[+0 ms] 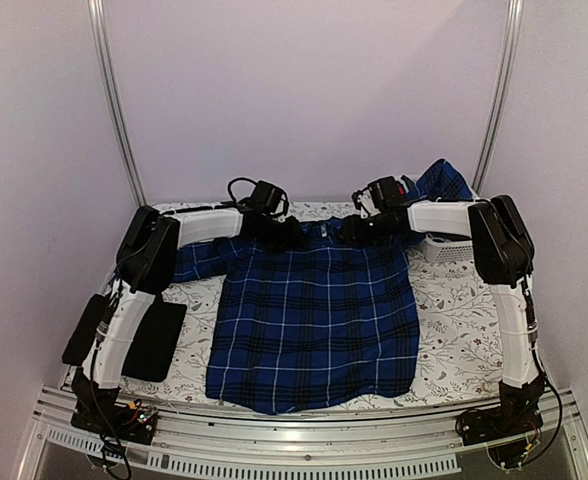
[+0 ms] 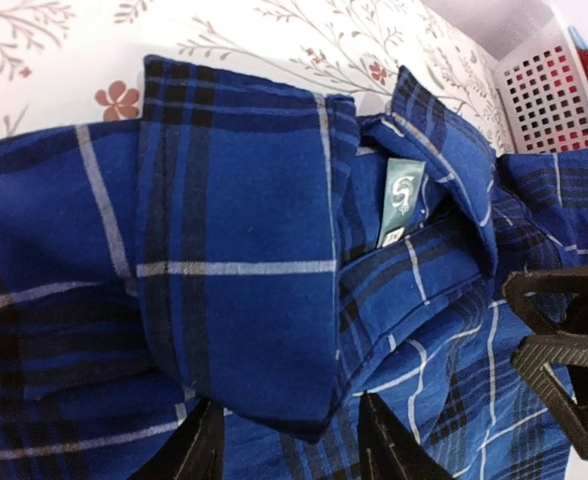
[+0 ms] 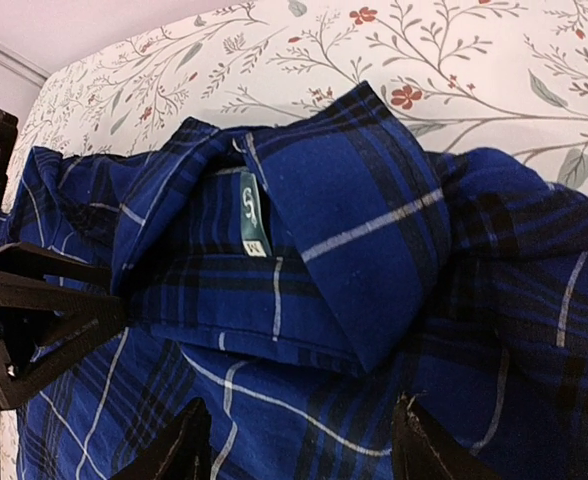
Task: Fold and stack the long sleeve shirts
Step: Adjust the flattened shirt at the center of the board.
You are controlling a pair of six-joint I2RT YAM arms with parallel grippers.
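The blue plaid long sleeve shirt (image 1: 314, 320) lies spread flat on the flowered table cover, collar at the far side. One sleeve (image 1: 442, 180) trails up over the basket. Both grippers hover at the collar. My left gripper (image 2: 287, 402) is open, and the point of the left collar flap (image 2: 244, 260) lies between its fingertips. My right gripper (image 3: 302, 400) is open over the cloth just below the right collar flap (image 3: 364, 240). A teal neck label (image 2: 402, 200) shows inside the collar. A dark folded cloth (image 1: 156, 340), seemingly the black shirt, lies at the near left.
A white lattice basket (image 1: 439, 245) stands at the far right beside the right arm. The two grippers are close together, each in the other's wrist view. Metal frame posts rise at the far corners. A rail runs along the near edge.
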